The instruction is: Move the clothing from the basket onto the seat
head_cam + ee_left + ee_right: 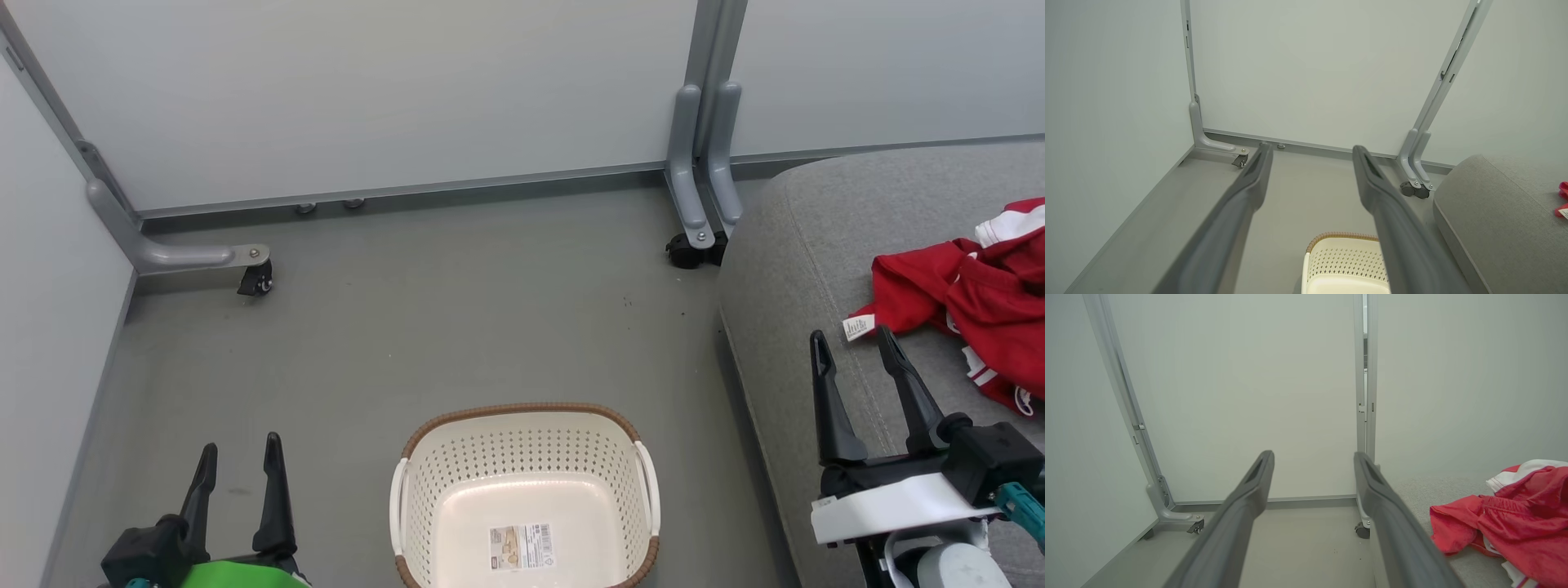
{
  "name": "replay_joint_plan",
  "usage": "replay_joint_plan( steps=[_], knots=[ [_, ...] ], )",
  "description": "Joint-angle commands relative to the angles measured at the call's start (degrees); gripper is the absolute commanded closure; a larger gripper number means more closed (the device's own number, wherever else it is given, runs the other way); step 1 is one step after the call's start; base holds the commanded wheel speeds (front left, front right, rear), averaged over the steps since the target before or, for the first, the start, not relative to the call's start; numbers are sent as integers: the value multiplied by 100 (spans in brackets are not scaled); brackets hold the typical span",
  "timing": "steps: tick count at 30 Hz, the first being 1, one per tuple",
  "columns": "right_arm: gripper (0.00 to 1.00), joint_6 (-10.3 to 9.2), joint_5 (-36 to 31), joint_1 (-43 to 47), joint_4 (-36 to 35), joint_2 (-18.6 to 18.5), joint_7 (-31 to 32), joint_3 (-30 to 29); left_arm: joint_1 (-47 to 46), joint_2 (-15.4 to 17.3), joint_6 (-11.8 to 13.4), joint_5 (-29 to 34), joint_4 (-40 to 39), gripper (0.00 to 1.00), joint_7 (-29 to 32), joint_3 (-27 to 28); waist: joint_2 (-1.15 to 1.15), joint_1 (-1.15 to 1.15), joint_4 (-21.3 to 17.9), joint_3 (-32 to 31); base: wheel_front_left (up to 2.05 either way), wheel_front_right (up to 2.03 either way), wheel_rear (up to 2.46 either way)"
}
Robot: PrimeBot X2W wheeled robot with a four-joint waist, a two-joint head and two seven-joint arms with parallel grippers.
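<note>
**Basket empty, clothing on seat**

The clothing [971,302] lies heaped on the seat [800,245]; the basket [522,457] on the floor [408,327] is empty. Left gripper [241,445] and right gripper [851,335] hang spread, holding nothing: the job looks done.

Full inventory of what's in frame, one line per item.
clothing: one heap, red with white trim, on the seat
basket: one, cream with brown rim, on the floor, bottom centre
label: one, pale, on the basket's bottom
seat: one, light grey, right
panels: three, pale grey, behind and left
casters: several, black, under the panel feet
floor: grey
left gripper: dark fingers, open, lower left
right gripper: dark fingers, open, lower right, above the seat's edge
</note>
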Motion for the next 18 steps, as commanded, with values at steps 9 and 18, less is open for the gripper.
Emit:
replay_joint_plan(
  steps=[9, 18],
  knots=[
    [100, 0, -7, 29, 160, 23, 2, 10, 11, -12, 0, 37, 101, 100, 1, -53, 0, 0, 0, -13, 0, 0, 0],
    [100, 1, 855, -5, 359, 36, 186, -11, -89, -21, -2, -737, 198, 100, 227, 6, 0, 0, -10, 3, 0, 0, 0]
  ],
)
